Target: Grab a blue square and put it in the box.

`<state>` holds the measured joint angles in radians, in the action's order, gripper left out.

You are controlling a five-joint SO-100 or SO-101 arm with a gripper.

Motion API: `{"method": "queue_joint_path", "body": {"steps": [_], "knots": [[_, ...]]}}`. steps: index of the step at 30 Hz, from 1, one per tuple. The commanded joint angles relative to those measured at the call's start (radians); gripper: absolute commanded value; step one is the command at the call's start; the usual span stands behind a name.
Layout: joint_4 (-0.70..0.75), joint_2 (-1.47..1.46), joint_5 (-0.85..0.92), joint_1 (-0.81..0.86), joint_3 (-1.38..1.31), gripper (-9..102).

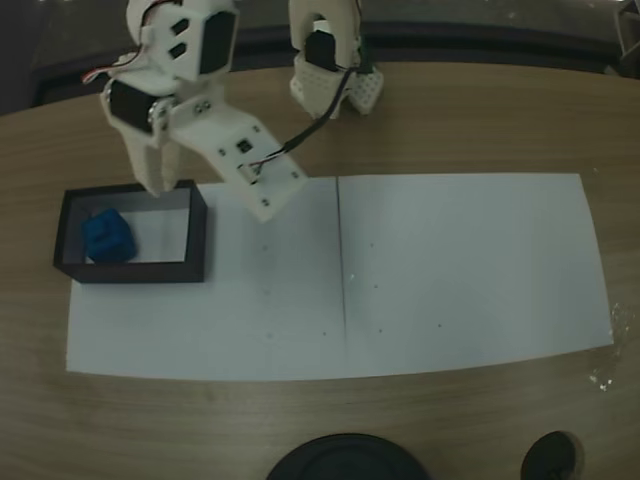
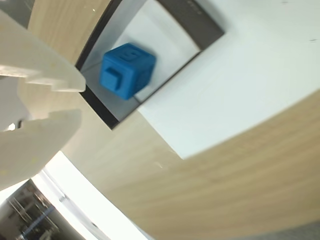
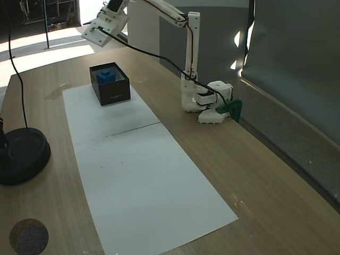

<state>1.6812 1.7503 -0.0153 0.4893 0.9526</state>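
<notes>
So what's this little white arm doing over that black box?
A small white robot arm on a wooden table has its gripper high up near a low black box. A blue cube sits inside the box, toward its left end in a fixed view, apart from the gripper. In the wrist view the gripper holds nothing, with a narrow gap between its fingers. The box stands on a long white paper sheet. The cube looks already delivered.
</notes>
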Motion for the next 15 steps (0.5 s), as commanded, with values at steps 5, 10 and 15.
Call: {"method": "queue_joint_path", "body": {"steps": [5, 10, 15], "knots": [[0.046, 0.577, -0.097, -0.462, 0.144, 1], [0.04, 0.98, 0.0, -0.588, 0.459, 1], [0.005, 1.365, 0.16, -0.583, 0.793, 0]]}}
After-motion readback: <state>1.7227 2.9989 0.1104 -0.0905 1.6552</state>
